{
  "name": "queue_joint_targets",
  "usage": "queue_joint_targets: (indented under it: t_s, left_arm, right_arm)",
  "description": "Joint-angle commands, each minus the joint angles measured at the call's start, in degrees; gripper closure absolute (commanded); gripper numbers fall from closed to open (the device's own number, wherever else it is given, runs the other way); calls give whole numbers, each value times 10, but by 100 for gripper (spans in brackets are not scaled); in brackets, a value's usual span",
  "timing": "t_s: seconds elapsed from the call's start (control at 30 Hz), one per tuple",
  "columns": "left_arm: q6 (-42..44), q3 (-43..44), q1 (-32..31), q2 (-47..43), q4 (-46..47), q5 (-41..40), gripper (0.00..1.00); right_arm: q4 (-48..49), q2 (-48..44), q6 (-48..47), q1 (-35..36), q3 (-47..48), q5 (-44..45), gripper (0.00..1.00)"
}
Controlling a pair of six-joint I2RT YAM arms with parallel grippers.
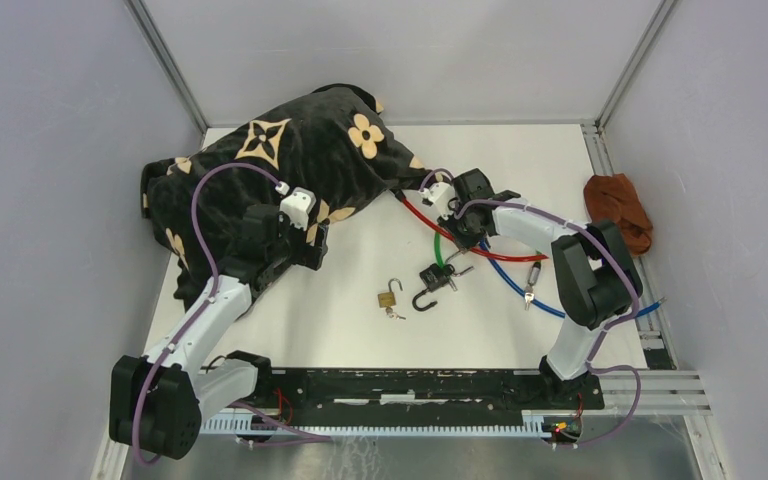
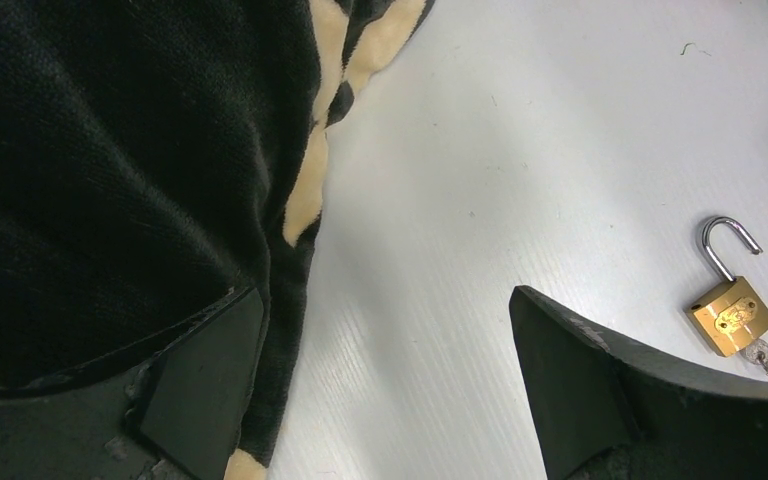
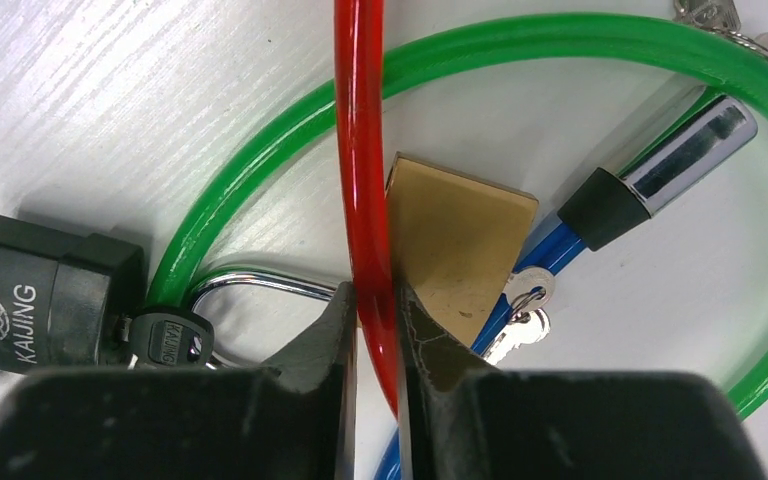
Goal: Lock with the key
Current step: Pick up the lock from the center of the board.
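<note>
Top view: white table point(image 1: 350, 330). A big black blanket point(image 1: 260, 160) w/ tan flowers lies far left. The left gripper point(image 1: 305, 245) sits at its right edge. The right gripper point(image 1: 457, 225) is down in a heap of cables, far & right of middle: red cable point(image 1: 420, 215), green cable point(image 1: 440, 248), blue cable point(image 1: 510, 283). A black lock point(image 1: 430, 285) lies at the heap's near side. The small gold lock point(image 1: 390, 297) lies alone mid-table, hoop open, its key point(image 1: 394, 314) at its near end. A brown cloth point(image 1: 620, 210) is at the right edge.

Left wrist view: the left gripper's jaws are wide apart w/ nothing btw them. One finger point(image 2: 200, 370) is at the blanket's edge. The small gold lock is off to the right, apart from the fingers.

Right wrist view: only here can you see the right gripper's jaws pinched tight on the red cable. Under that cable lies a second gold lock point(image 3: 455, 245) w/ silver keys point(image 3: 520, 320); the top view doesn't show it. The black lock reads KAIJING.
</note>
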Motion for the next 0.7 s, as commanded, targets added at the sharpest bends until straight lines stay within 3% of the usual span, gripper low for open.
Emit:
queue_joint_targets:
  t_s: [0.0, 0.07, 0.23, 0.43, 0.67]
  left_arm:
    - [11, 1, 3, 0, 7, 17, 0]
    - [10, 1, 3, -1, 6, 17, 0]
    - [11, 2, 3, -2, 5, 17, 0]
    - [19, 23, 3, -1, -4, 19, 2]
    - [51, 149, 1, 13, -117, 97, 16]
  right_arm:
    - [5, 9, 10, 6, 12, -2, 88]
    - [4, 8, 14, 10, 13, -5, 100]
    - [24, -45, 51, 12, 11, -62, 100]
    - [136, -153, 156, 10, -34, -131, 100]
    - [287, -257, 322, 11, -99, -193, 100]
